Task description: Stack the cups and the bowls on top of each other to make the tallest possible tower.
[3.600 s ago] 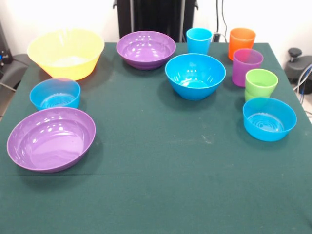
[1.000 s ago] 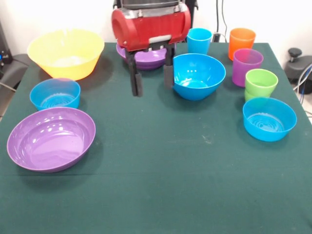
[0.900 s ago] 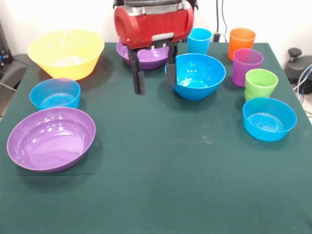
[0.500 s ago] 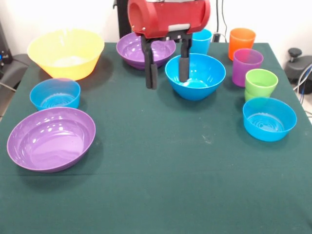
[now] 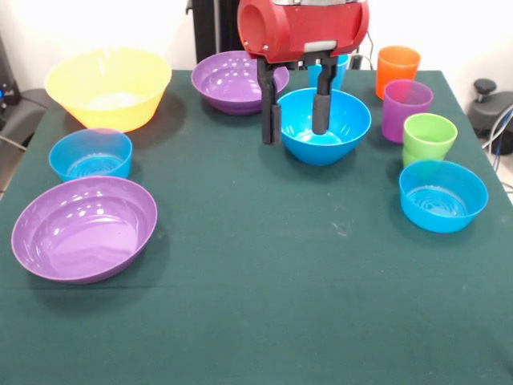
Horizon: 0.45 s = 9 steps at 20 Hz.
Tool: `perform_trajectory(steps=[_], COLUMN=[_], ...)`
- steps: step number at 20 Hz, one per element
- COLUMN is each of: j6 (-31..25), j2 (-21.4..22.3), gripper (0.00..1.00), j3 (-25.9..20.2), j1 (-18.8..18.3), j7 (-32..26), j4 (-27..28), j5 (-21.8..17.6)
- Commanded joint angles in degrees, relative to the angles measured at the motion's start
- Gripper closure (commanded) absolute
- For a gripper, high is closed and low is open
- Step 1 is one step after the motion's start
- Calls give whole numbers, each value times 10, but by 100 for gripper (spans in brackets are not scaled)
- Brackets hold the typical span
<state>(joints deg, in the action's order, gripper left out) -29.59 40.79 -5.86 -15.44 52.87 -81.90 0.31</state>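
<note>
My gripper is open and hangs at the medium blue bowl; one finger stands outside its left rim, the other in front of its inside. The yellow bowl is far left, one purple bowl behind the gripper, the other purple bowl near left. Small blue bowls sit at the left and right. The orange cup, purple cup and green cup stand upright at the right. The light blue cup is mostly hidden behind the arm.
The table is covered with a dark green cloth. The red arm housing hangs over the table's far middle. The black pedestal stands behind the far edge. Grey equipment sits past the right edge.
The arm came into view from above and has moved to the right, from in front of the far purple bowl to the medium blue bowl. Its fingers now straddle that bowl's left rim.
</note>
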Motion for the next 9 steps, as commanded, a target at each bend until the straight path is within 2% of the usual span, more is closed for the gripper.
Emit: perform_trajectory(steps=[1,9], j6=[0,21], j2=[-7,-46], gripper=[0,0], j3=[4,31], j1=[-2,58], j7=[113,158], j4=[-52,-26], j5=[-14,-10])
